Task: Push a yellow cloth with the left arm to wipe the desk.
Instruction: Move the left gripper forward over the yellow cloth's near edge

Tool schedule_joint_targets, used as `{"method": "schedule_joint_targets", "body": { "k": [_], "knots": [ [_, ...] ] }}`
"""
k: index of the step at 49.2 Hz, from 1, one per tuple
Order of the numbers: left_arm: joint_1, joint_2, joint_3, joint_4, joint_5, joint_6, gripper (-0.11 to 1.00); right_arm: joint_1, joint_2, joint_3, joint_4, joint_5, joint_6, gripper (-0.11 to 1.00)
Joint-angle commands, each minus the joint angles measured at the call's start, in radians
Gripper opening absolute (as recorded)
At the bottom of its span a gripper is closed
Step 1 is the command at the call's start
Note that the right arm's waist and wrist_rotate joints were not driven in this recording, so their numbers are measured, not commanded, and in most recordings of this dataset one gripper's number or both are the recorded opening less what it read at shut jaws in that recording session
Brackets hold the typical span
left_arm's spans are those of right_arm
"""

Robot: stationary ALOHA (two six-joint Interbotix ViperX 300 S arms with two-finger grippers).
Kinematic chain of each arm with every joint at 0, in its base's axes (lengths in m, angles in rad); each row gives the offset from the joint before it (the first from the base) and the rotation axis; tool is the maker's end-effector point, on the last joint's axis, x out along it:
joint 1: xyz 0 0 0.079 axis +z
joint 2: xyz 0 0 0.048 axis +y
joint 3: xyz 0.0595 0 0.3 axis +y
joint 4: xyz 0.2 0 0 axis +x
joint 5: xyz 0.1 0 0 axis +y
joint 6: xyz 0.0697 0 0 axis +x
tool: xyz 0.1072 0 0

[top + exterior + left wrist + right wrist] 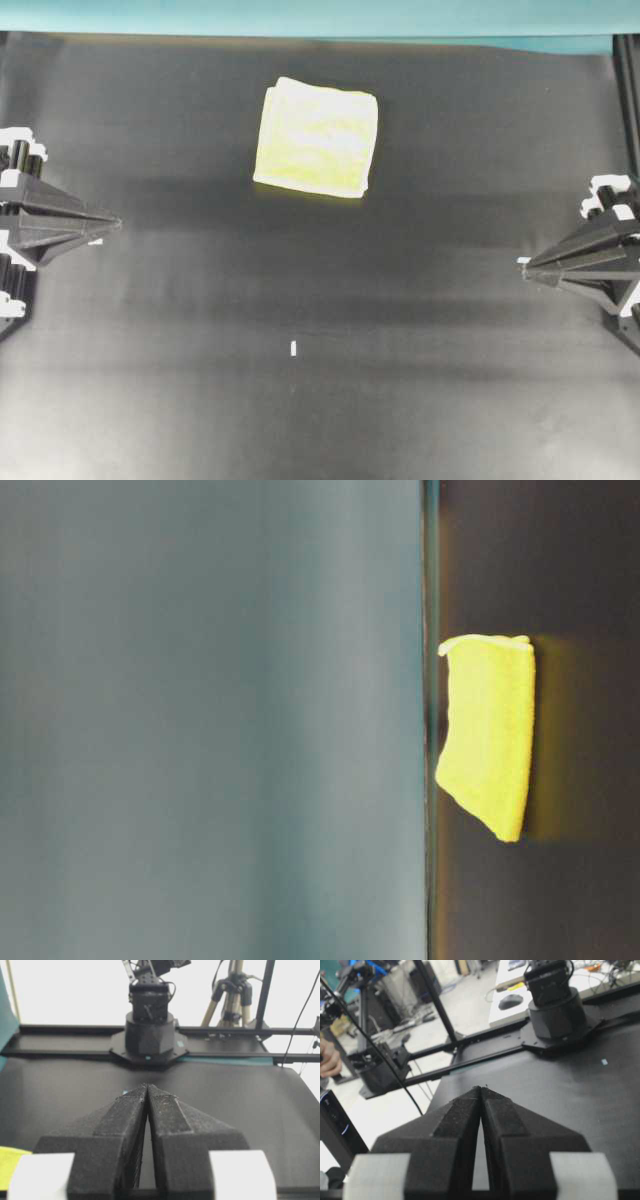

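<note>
Cloth, yellow [317, 138], flat on worktop [300, 400] near far teal edge, well apart from left hand [116, 222]. Left hand closed, empty; right hand [524, 264] closed, empty.

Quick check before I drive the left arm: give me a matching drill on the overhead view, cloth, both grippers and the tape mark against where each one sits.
Things:
1. yellow cloth
2. left gripper
3. right gripper
4. white tape mark

Places in the overhead view:
A. at the right edge, jaws shut, tip pointing left
B. on the desk below centre, alone
C. upper middle, lying flat, touched by neither arm
D. at the left edge, jaws shut, tip pointing right

Pairs: 1-C, 2-D, 3-A, 4-B
</note>
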Motion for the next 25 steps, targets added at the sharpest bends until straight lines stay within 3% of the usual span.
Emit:
{"method": "schedule_joint_targets", "body": {
  "k": [1,6,25],
  "knots": [
    [0.018,0.061,-0.011,0.043,0.011,0.003,0.06,0.0,0.014,-0.014,0.003,-0.008,0.0,0.03],
    [0.061,0.161,-0.023,0.043,0.002,0.002,0.0,0.0,0.021,-0.008,0.002,0.018,0.0,0.0],
    [0.239,0.546,-0.169,0.043,-0.121,0.002,0.0,0.0,0.044,-0.003,0.003,0.089,0.002,0.0]
  ]
}}
